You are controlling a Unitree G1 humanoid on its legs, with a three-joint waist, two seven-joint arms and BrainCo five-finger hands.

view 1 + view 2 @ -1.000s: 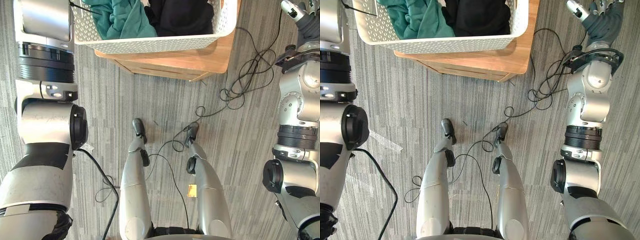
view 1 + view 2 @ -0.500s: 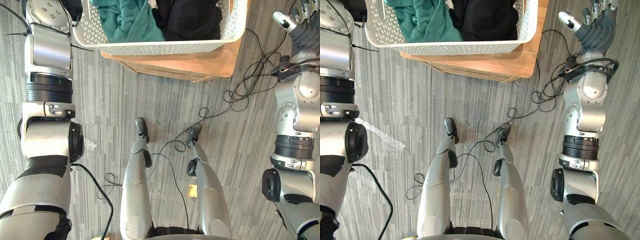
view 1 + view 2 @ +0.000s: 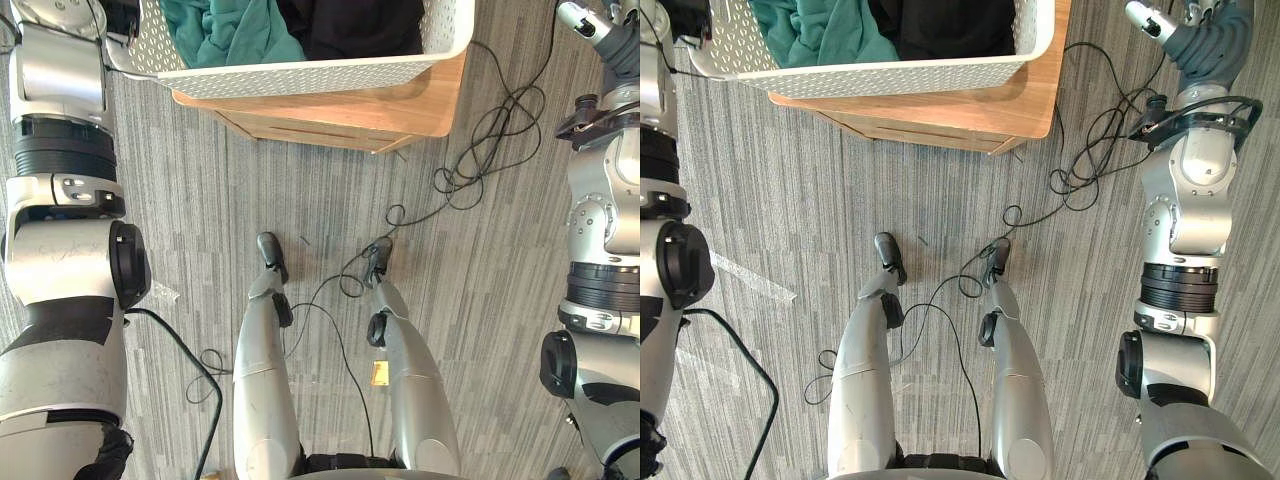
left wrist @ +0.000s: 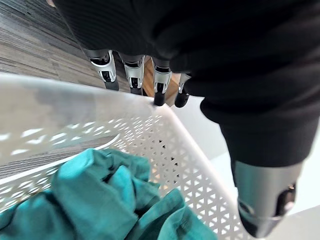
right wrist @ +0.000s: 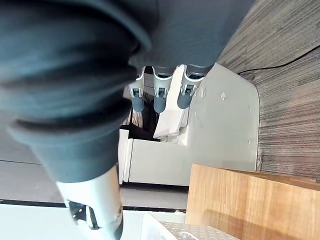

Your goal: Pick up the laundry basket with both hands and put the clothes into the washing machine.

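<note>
A white perforated laundry basket (image 3: 300,75) stands on a low wooden table (image 3: 400,110). It holds teal clothes (image 3: 230,30) on its left side and black clothes (image 3: 350,25) on its right. My left hand (image 4: 160,82) is at the basket's left end. Its straight fingers reach down outside the rim (image 4: 60,105), and its thumb (image 4: 265,200) is outside it too. My right hand (image 3: 1205,35) is open and holds nothing, out to the right of the table and apart from the basket.
The table stands on grey striped carpet (image 3: 200,200) directly ahead of me. Past the right hand's fingers (image 5: 160,92), a white appliance (image 5: 220,135) stands beyond the table's corner (image 5: 225,195).
The view has shifted. My left hand has moved down to the basket's left end and is now beside the rim. The right hand stays out to the right.
</note>
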